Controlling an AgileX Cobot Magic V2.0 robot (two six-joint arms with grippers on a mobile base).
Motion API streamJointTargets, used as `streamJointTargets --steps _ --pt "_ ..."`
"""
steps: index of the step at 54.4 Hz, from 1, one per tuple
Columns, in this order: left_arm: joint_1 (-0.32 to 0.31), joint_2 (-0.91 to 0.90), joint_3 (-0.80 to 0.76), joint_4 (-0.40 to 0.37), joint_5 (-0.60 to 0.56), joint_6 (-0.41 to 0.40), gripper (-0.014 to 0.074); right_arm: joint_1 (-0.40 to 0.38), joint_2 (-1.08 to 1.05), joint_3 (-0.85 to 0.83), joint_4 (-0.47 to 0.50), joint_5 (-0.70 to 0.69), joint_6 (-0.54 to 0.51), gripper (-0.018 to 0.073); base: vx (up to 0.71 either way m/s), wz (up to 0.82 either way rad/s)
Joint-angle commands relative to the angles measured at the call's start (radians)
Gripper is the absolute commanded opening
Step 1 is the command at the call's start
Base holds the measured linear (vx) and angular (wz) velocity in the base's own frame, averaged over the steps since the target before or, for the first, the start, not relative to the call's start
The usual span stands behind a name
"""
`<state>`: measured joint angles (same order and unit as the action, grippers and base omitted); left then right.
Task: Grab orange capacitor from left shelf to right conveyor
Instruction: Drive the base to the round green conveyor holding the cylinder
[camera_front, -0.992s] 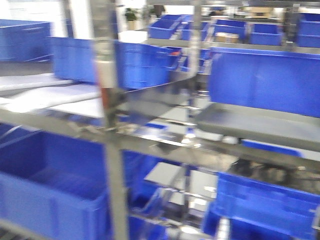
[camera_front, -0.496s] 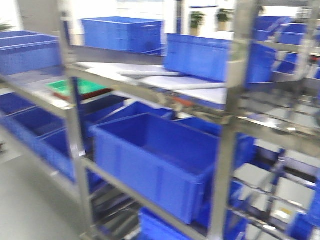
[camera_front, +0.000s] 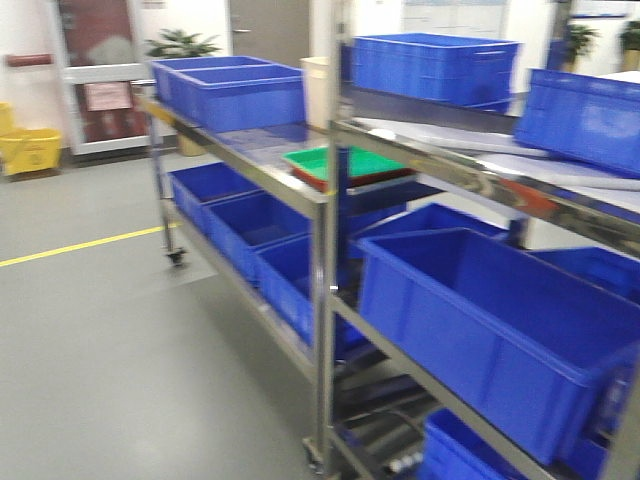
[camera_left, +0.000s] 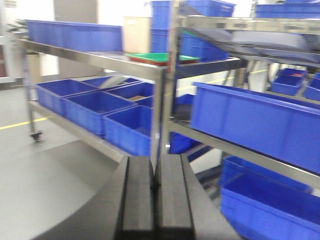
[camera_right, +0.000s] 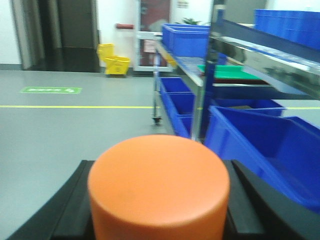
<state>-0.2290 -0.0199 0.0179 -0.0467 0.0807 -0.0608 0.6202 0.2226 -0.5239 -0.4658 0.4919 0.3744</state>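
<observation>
The orange capacitor (camera_right: 159, 185), smooth and flat-topped, sits clamped between the right fingers (camera_right: 69, 212). The left fingers (camera_left: 137, 200) are pressed together with nothing between them. Steel racks (camera_front: 325, 300) carry blue bins (camera_front: 480, 330) and a green tray (camera_front: 340, 162) over grey floor (camera_front: 100, 350) with a yellow line (camera_front: 80, 246).

My right claw (camera_right: 160, 202) grips the orange capacitor (camera_right: 159, 172), one black finger pressed to each side of it and its flat top facing my wrist camera. My left claw (camera_left: 155, 172) carries nothing, its two black padded fingers closed flat against each other and reaching straight out from the wrist.
</observation>
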Motion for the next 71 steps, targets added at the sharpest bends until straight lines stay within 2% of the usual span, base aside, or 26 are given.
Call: streamJointTargets --steps 1,45,71 --pt "-0.008 -0.005 -0.03 -0.005 -0.081 -0.006 -0.0006 -0.004 0.011 -0.028 -0.028 -0.083 0.001 -0.0008 0.05 0.44" --pt "-0.008 -0.005 -0.03 -0.005 -0.081 -0.006 -0.0006 -0.004 0.011 -0.028 -0.028 -0.084 0.001 -0.0008 0.14 0.46" --pt "-0.008 -0.005 -0.03 -0.005 -0.081 -0.006 -0.0006 -0.004 0.011 -0.028 -0.028 -0.084 0.001 -0.0008 0.23 0.63"
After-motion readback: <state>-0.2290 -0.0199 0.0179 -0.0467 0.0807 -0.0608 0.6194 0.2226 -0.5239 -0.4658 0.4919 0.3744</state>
